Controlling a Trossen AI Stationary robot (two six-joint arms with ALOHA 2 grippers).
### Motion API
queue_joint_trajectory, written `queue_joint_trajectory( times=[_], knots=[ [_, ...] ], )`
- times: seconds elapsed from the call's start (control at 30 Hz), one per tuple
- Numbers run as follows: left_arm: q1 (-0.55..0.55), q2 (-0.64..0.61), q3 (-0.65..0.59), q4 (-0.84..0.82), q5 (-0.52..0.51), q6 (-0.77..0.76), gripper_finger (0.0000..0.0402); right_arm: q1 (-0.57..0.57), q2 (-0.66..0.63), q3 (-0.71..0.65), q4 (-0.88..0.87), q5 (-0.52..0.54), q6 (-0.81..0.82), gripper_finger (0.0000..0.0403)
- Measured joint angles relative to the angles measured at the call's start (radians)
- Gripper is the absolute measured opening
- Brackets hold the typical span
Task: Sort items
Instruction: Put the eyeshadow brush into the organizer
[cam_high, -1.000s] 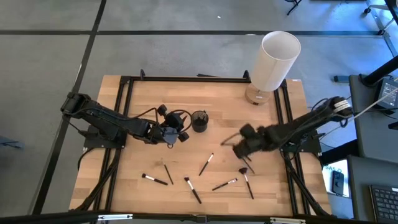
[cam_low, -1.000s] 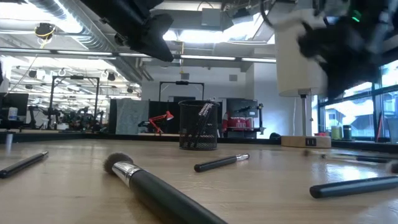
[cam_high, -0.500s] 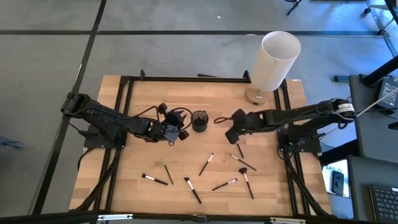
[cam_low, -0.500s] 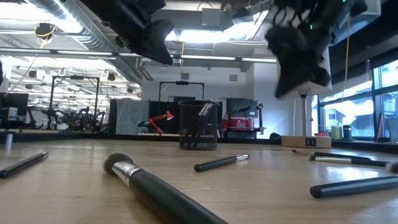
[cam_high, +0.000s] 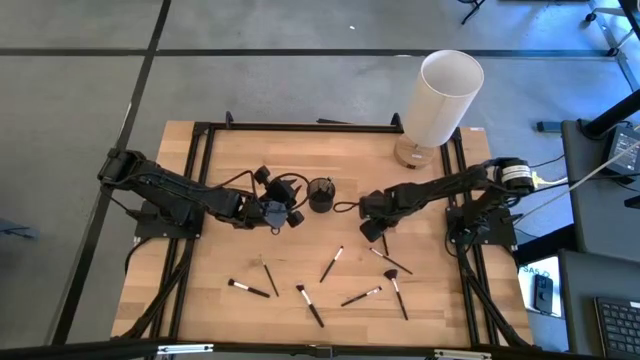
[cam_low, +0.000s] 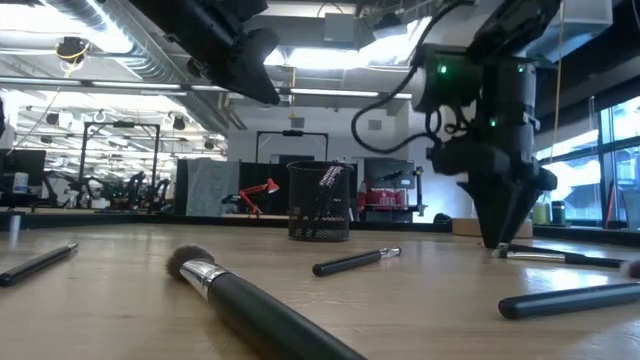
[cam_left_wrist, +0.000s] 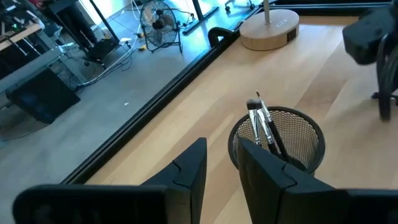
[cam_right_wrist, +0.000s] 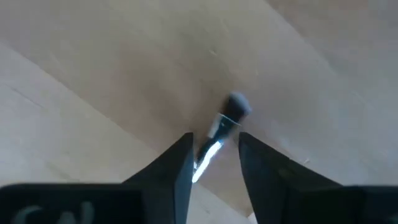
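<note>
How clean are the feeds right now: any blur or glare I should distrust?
Right wrist view: soft focus, glare streak on the brush ferrule between the right gripper fingers. Low view: nearest brush blurred, windows bright. High view: even light.

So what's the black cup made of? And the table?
The cup looks like black wire mesh, probably metal: you can see through its fine grid to the brushes inside. The table looks like pale wood, with plank lines and grain, matte rather than shiny.

right gripper (cam_right_wrist: 211, 163) points down, fingers apart; left gripper (cam_left_wrist: 221, 171) hovers, seemingly part-open.
</note>
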Motion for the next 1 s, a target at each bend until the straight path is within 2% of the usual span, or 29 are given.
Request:
queue_joint_trajectory(
  times=[0.13,0.23,0.4,0.57,0.87,1.0],
  knots=[
    [0.000,0.000,0.000,-0.005,0.000,0.000,0.0086,-0.002,0.046,0.003,0.002,-0.056,-0.007,0.0130],
    [0.000,0.000,0.000,-0.020,0.001,0.000,0.0086,0.005,0.086,0.005,-0.010,-0.054,-0.019,0.0120],
    [0.000,0.000,0.000,-0.041,0.001,-0.015,0.0086,0.007,0.139,0.012,-0.043,-0.065,-0.020,0.0066],
    [0.000,0.000,0.000,-0.044,0.005,-0.025,0.0086,0.007,0.139,0.012,-0.041,-0.066,-0.024,0.0013],
    [0.000,0.000,0.000,-0.077,0.023,-0.034,0.0086,0.010,0.096,0.057,-0.069,-0.015,-0.071,0.0013],
    [0.000,0.000,0.000,-0.128,0.020,-0.034,0.0086,0.012,0.014,0.099,-0.064,0.076,-0.105,0.0010]
  ],
)
